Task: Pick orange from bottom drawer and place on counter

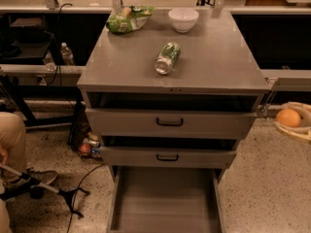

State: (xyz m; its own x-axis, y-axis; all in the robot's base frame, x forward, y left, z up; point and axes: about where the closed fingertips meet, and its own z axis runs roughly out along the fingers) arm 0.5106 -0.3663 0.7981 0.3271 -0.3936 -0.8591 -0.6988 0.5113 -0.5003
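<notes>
The orange (288, 117) sits between the pale fingers (291, 130) of my gripper (287, 117) at the far right edge, level with the upper drawers and to the right of the cabinet. The gripper is shut on the orange. The bottom drawer (164, 221) is pulled out below, an empty grey tray. The counter (204, 57) is the grey cabinet top, left of and above the gripper.
On the counter lie a green can (167, 58) on its side, a white bowl (183, 19) at the back and a green bag (128, 19) at the back left. Two drawers with black handles (169, 123) stand slightly open. Floor clutter (87, 147) and a person's leg (10, 140) are at the left.
</notes>
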